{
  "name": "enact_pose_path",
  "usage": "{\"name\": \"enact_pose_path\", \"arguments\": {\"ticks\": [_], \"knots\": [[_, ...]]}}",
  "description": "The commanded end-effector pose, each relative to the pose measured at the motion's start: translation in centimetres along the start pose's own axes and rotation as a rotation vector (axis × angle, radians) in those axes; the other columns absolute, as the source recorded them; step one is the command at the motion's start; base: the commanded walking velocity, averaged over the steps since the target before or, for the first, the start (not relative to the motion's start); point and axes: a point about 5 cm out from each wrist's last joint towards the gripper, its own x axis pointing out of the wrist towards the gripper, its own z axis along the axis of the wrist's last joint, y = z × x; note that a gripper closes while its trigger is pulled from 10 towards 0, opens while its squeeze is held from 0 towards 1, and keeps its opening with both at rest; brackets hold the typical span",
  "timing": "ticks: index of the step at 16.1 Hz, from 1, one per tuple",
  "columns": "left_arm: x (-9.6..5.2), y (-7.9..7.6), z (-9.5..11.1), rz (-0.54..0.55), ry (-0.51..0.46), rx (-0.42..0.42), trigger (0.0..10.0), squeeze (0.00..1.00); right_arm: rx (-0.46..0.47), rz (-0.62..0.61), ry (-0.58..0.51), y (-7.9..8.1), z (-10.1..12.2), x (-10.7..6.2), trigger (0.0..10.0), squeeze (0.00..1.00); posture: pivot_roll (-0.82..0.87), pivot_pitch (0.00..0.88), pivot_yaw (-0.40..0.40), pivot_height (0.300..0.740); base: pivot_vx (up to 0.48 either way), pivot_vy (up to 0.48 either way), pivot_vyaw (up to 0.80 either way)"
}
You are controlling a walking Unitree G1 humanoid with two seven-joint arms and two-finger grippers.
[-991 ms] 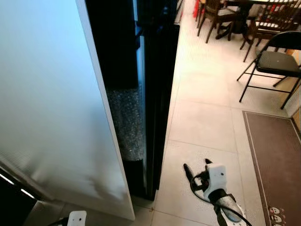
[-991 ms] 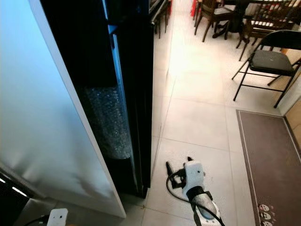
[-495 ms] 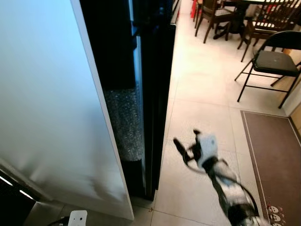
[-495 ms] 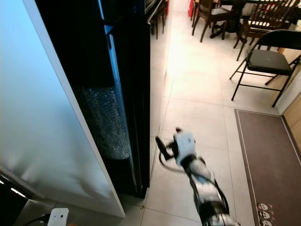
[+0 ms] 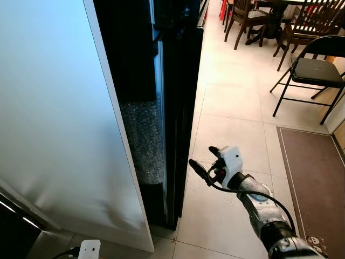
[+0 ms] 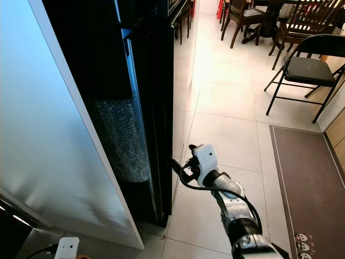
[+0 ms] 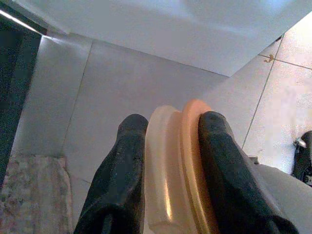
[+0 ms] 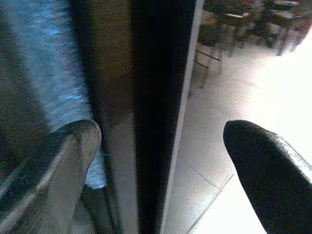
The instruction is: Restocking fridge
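- No brand, label or readable writing can be made out on any surface.
- The right gripper [image 5: 205, 164] is held out at the tall black fridge door's [image 5: 180, 108] edge, its two fingers spread wide, with the door's edge seen between them in the right wrist view.
- Compared with a second ago, the right gripper has been raised from low over the tiled floor [image 5: 232, 108] and brought leftward toward the door.
- The left gripper [image 7: 168, 161] is pinched on a pale jar with an orange lid [image 7: 175, 170], held low over grey floor beside a white panel [image 5: 54, 108].
- A strip of bubble wrap [image 5: 143, 140] is seen inside the dark gap between the white panel and the door.
- A black folding chair [image 5: 312, 73] and a brown mat [image 5: 315, 178] stand well apart to the right.
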Motion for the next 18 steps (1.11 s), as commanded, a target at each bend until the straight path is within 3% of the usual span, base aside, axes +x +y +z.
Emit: {"name": "enact_pose_path", "arguments": {"ticks": [1,4,10,13,18], "knots": [[0.0,-0.9,-0.2,-0.030,0.011,-0.008,10.0,0.00,-0.021,-0.004,-0.005,-0.4,0.7,0.4,10.0,0.00,0.01,0.000,-0.018,0.740,0.000,0.000,0.00],[0.0,-1.0,0.0,-0.032,0.006,-0.005,10.0,0.00,-0.020,0.055,0.005,0.2,1.1,1.1,10.0,0.00,0.01,0.000,-0.020,0.740,0.000,0.000,0.00],[0.0,-1.0,0.0,-0.031,0.006,-0.006,10.0,0.00,-0.018,0.030,0.008,-0.2,2.3,2.2,10.0,0.00,0.02,0.000,-0.022,0.740,0.000,0.000,0.00],[0.0,-1.0,0.0,-0.028,0.005,-0.008,10.0,0.00,-0.029,0.100,0.023,-0.2,3.0,2.5,10.0,0.00,0.02,0.000,-0.025,0.740,0.000,0.000,0.00],[0.1,-1.1,0.2,-0.034,0.000,0.002,10.0,0.00,-0.095,-0.050,-0.020,-2.0,5.5,3.2,10.0,0.00,0.02,0.000,-0.026,0.740,0.000,0.000,0.00]]}}
